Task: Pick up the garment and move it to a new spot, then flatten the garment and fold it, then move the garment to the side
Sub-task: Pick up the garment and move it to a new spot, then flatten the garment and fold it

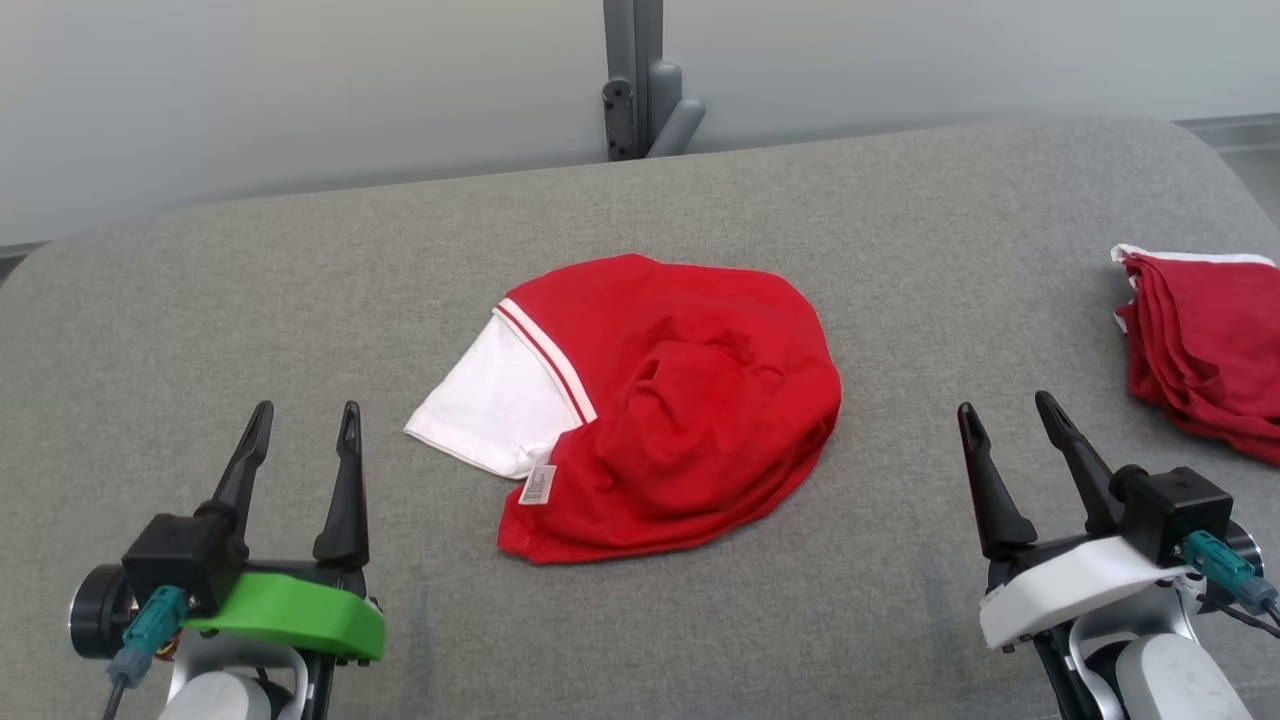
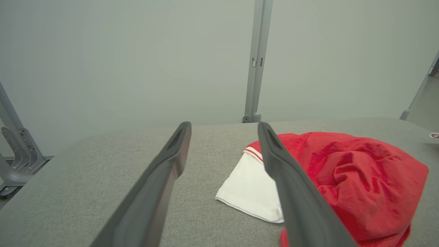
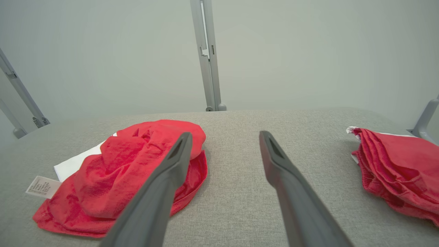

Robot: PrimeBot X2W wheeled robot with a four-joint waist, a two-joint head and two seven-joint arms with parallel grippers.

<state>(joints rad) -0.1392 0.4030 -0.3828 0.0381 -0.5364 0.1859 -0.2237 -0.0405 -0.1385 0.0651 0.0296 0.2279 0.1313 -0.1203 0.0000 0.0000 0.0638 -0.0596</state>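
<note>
**A:** While the head camera looked down, where did the garment (image 1: 690, 400) lie?

**B:** At the middle of the grey cushion (image 1: 900, 230), crumpled into a rounded red heap. Its white section (image 1: 490, 400) stuck out toward 9 o'clock, and a small label (image 1: 538, 485) showed at the heap's 7 o'clock edge.

**A:** And the grippers?

**B:** The left gripper (image 1: 306, 410) sat at 7 o'clock and the right gripper (image 1: 1005, 405) at 4 o'clock. Both had their fingers spread, held nothing, and were well apart from the garment. A second red pile (image 1: 1210, 350) lay at 3 o'clock, against the frame's edge. A grey post (image 1: 632, 70) stood at 12 o'clock beyond the cushion.

**A:** What did the left wrist camera give?

**B:** Its two dark fingers rose wide apart with bare cushion between them. The garment lay around 4 o'clock, partly behind the finger on that side, with the white section nearer 5 o'clock. No contact was visible.

**A:** And the right wrist camera?

**B:** Again the fingers stood released, with grey fabric between them. The garment lay at 8 o'clock, its label at the far edge on that side. The finger on that side crossed in front of the heap. The red pile lay at 4 o'clock, apart from everything else.
</note>
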